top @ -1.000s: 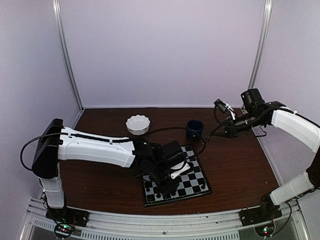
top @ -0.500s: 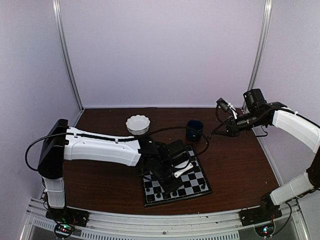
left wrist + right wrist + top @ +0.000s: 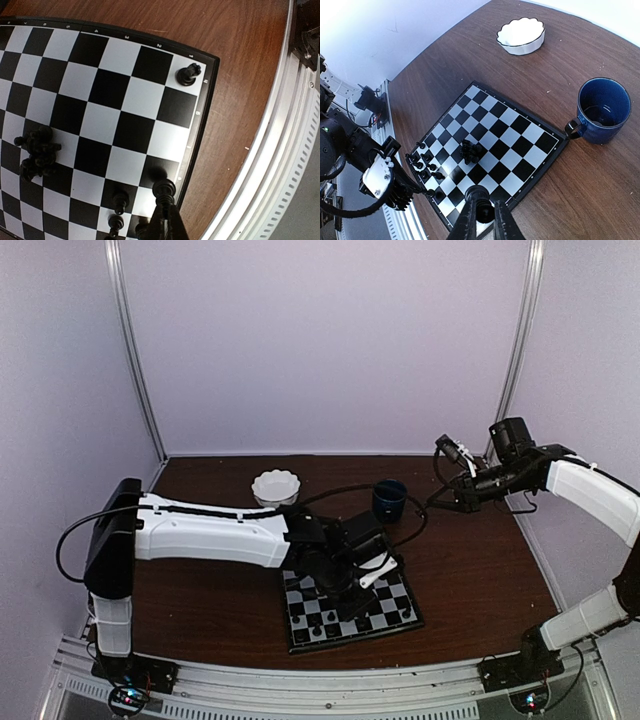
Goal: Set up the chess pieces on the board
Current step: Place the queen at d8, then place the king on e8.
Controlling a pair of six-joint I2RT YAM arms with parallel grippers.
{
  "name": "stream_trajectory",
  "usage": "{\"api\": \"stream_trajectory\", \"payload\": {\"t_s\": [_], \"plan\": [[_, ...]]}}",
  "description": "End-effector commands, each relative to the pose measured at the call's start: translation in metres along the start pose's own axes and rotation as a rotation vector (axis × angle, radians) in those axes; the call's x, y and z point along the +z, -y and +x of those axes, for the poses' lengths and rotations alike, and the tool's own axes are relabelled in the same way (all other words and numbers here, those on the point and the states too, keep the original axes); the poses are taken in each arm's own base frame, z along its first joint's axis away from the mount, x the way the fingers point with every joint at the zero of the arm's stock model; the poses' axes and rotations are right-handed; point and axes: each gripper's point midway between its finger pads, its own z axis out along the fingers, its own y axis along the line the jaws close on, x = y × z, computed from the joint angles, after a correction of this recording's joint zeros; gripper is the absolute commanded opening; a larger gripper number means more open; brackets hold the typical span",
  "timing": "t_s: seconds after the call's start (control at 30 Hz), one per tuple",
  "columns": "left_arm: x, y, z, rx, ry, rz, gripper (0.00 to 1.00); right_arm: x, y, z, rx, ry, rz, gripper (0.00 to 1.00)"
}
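Hovering over the board (image 3: pixel 145 95), left pincer (image 3: pixel 164 201) pinches a chess piece (image 3: pixel 164 188); right pincer (image 3: pixel 481 202) near desk's (image 3: pixel 480 570) right edge clamps another piece (image 3: pixel 482 213).

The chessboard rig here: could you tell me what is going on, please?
The left gripper is low over the board's near edge, apparently pinching a black piece beside a few standing pieces. The right gripper hangs high off to the side, shut on another piece. A small heap of pieces lies mid-board; a blue mug and white bowl sit beyond it.
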Motion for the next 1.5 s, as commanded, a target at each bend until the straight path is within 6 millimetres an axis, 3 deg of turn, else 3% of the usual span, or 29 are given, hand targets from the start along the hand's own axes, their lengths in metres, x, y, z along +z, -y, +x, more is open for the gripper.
{"api": "stream_trajectory", "payload": {"t_s": [0.0,0.37,0.83,0.93,1.13,1.27,1.47], "plan": [[0.005,0.003,-0.013,0.015,0.028,0.013,0.01,-0.005,-0.004,-0.002,-0.018,0.028,-0.008,0.12],[0.015,0.002,-0.014,0.024,-0.002,0.001,0.06,-0.006,-0.003,-0.003,-0.018,0.032,-0.011,0.12],[0.009,0.002,-0.012,0.026,-0.02,0.0,0.09,-0.007,-0.005,-0.003,-0.024,0.034,-0.014,0.12],[-0.014,0.001,-0.018,0.024,0.025,-0.023,0.13,-0.008,-0.005,-0.004,-0.03,0.032,-0.006,0.12],[-0.083,-0.025,-0.028,0.002,0.21,-0.154,0.21,-0.01,-0.023,-0.002,-0.105,-0.009,-0.049,0.14],[-0.124,-0.059,-0.025,-0.091,0.369,-0.307,0.24,0.008,-0.043,0.007,-0.185,-0.089,-0.078,0.13],[-0.168,-0.103,-0.011,-0.299,0.536,-0.357,0.27,0.045,-0.083,0.029,-0.408,-0.257,-0.099,0.13]]}}
